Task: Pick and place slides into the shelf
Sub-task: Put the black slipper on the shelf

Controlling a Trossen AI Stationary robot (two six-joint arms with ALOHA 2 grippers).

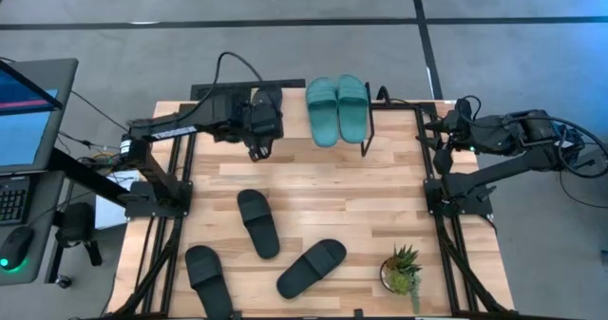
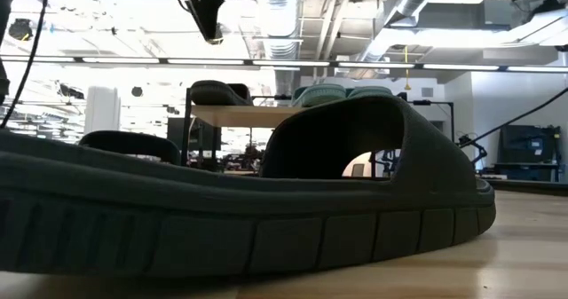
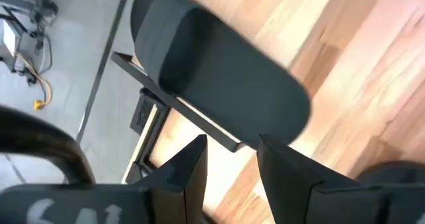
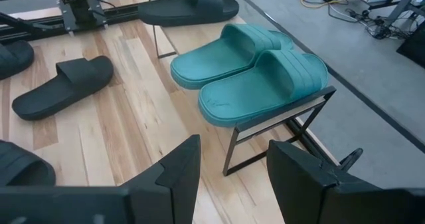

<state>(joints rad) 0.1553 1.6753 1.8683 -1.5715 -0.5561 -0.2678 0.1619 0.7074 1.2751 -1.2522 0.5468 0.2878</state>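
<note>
On the table (image 1: pixel 380 182), the left claw (image 1: pixel 258 130) hovered spread above a black slide (image 3: pixel 219 78) on the shelf (image 4: pixel 312 108); three slides lay nearer it than the spread right claw (image 1: pixel 445 130).

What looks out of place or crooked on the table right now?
Three black slides lie scattered on the tabletop, at different angles: one near the middle, one at the front edge and one skewed diagonally. On the shelf, the teal pair sits neatly and a black slide lies beside it.
</note>
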